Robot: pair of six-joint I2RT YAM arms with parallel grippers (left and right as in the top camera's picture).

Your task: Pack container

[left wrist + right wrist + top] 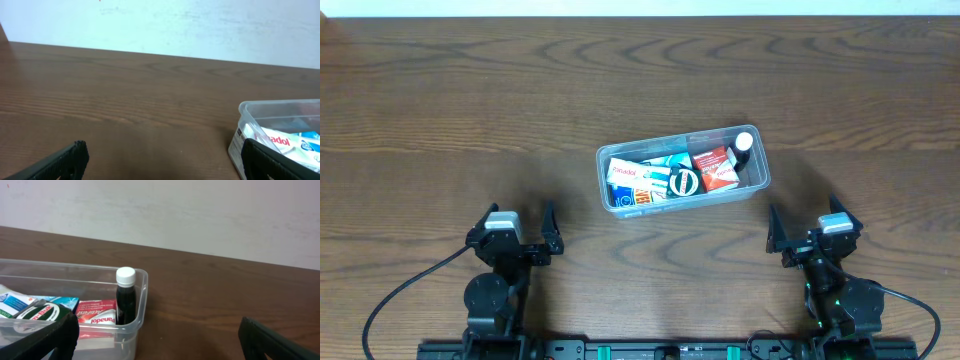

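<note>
Dark wood-grain table carries the container, ahead and to the right of the left gripper, ahead and to the left of the right gripper, apart from both; inside are a red box, other small packets and a white-capped dark bottle, upright at the end nearer the right gripper; both grippers are spread wide, holding nothing.

light is even, soft and fairly bright in all views. the container throws only a faint shadow beside it on the table. in wrist views the fingers nearest the lens are blurred.
</note>
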